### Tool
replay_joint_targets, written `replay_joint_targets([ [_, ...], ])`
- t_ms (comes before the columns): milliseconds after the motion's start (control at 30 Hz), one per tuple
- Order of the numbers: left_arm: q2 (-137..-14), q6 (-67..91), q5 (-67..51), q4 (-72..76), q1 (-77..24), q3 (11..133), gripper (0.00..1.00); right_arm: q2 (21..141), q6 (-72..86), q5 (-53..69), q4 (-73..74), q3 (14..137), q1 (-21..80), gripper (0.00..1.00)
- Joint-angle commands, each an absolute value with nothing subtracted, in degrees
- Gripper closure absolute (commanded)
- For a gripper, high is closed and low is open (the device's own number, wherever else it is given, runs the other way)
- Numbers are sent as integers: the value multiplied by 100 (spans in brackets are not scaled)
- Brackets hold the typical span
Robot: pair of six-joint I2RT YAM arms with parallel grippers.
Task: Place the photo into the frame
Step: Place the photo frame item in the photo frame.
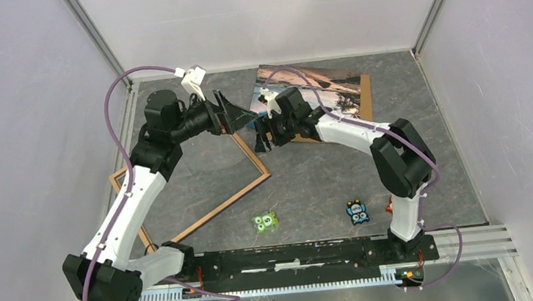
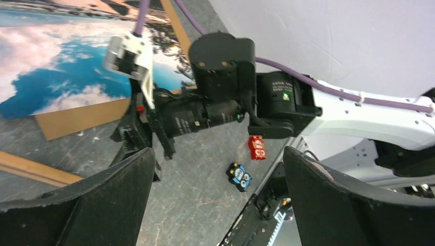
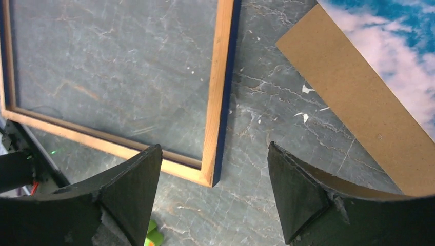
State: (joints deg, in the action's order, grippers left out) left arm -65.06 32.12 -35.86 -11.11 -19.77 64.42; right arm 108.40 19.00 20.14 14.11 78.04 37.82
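On the far right of the grey marbled tabletop (image 1: 325, 182): the large rectangular photo (image 1: 320, 86) of blue sky, white clouds and dark palms lies picture-up on the plain brown cardboard backing board (image 1: 366, 93).

The thin-railed rectangular frame (image 1: 217, 207) lies flat at left centre, light wood side up. Its dark blue edge shows in the right wrist view. One frame corner is near the board but apart from it.

Your left gripper (image 1: 234, 117) hovers by the frame's far corner, jaws fully spread and empty. Your right gripper (image 3: 214, 148) hangs above a frame corner, jaws wide with nothing between them.

Near the table's near edge you have a green toy (image 1: 265, 222), a blue toy (image 1: 357, 212) and a red toy (image 1: 388, 205).
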Motion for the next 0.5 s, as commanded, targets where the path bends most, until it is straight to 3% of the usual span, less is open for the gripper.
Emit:
replay_joint_targets([
  [0, -6568, 2782, -3082, -1346, -1896, 6526, 0, 10683, 1745, 1414, 875, 7366, 3885, 23],
  [200, -6887, 2731, -2493, -1562, -1889, 6449, 0, 9833, 1707, 423, 802, 6324, 3192, 27],
  [367, -7585, 3165, -2631, -1151, -1887, 6209, 0, 9208, 1364, 484, 459, 5594, 2247, 16],
  [467, -8209, 3404, -2656, -878, -1893, 6226, 0, 9239, 1202, 506, 367, 5567, 1757, 15],
])
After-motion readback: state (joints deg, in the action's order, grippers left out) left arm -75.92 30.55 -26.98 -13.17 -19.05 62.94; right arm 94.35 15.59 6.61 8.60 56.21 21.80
